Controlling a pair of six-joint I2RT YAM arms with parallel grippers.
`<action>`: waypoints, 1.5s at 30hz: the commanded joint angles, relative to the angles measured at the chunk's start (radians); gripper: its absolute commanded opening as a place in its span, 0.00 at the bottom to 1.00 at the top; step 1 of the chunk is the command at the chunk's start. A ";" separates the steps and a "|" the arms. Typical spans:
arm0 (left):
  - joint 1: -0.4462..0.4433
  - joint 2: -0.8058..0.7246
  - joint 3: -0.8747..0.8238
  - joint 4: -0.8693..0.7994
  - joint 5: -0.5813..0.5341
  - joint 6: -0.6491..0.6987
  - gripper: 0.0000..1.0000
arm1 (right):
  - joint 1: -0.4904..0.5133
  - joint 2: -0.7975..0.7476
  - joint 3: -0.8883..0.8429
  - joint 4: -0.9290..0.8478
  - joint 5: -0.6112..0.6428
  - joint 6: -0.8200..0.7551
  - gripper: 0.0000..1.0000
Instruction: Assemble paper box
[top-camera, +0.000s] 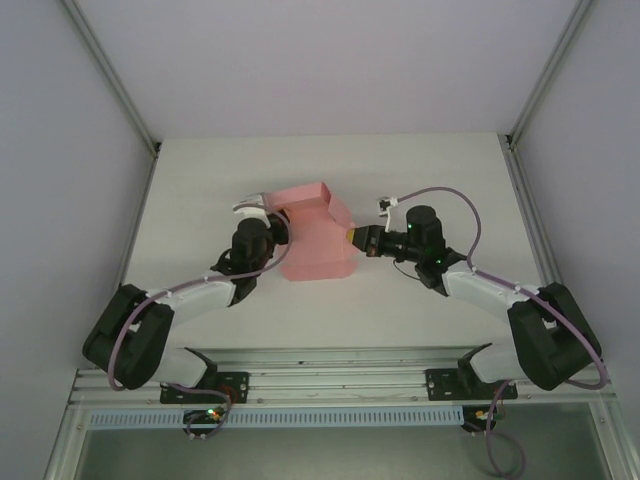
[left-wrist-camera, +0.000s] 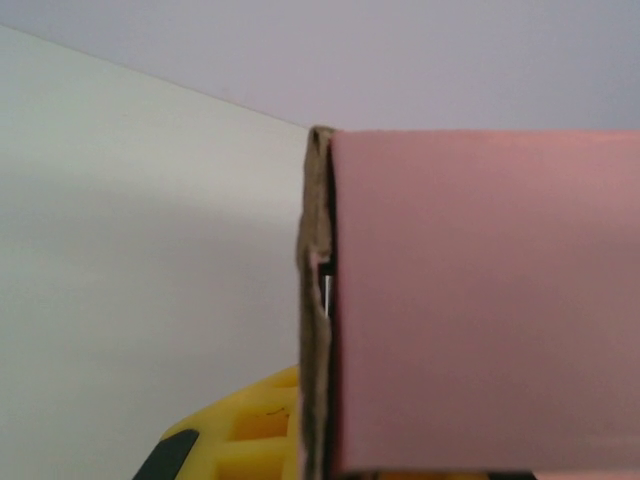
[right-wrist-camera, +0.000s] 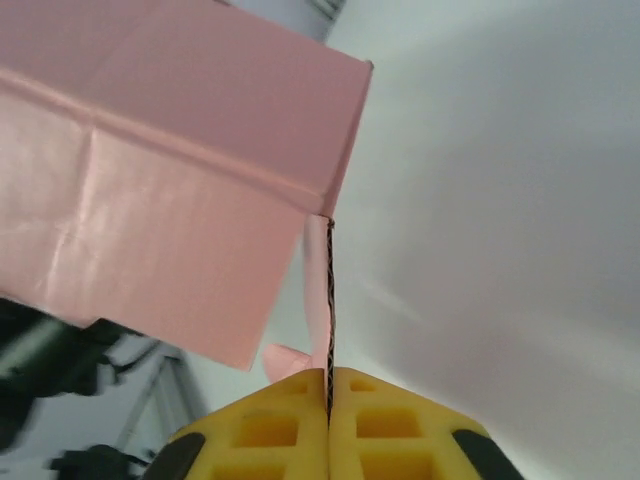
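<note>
The paper box (top-camera: 318, 240) is a pink, partly folded card shape held up above mid-table between both arms. My left gripper (top-camera: 277, 226) is shut on its left side. In the left wrist view a pink panel (left-wrist-camera: 480, 300) stands on edge, its brown cut edge pinched beside one yellow finger (left-wrist-camera: 240, 435) of the left gripper (left-wrist-camera: 320, 465). My right gripper (top-camera: 354, 238) is shut on the box's right flap. In the right wrist view the two yellow fingers of the right gripper (right-wrist-camera: 328, 385) meet on a thin card edge, with the folded pink panels (right-wrist-camera: 170, 180) spreading up and to the left.
The white table (top-camera: 430, 180) is enclosed by pale walls with metal corner posts (top-camera: 150, 145). An aluminium rail (top-camera: 340, 385) carrying both arm bases runs along the near edge. Cables loop over the right arm (top-camera: 470, 225).
</note>
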 joint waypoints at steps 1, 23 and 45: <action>0.038 -0.011 -0.036 0.151 0.098 -0.039 0.00 | -0.026 0.011 -0.034 0.289 -0.149 0.174 0.00; 0.109 -0.057 0.007 -0.079 0.355 0.096 0.00 | -0.053 -0.374 0.117 -0.585 0.298 -0.485 0.76; 0.018 -0.053 0.089 -0.225 0.316 0.182 0.00 | 0.070 -0.091 0.343 -0.729 0.102 -0.850 0.48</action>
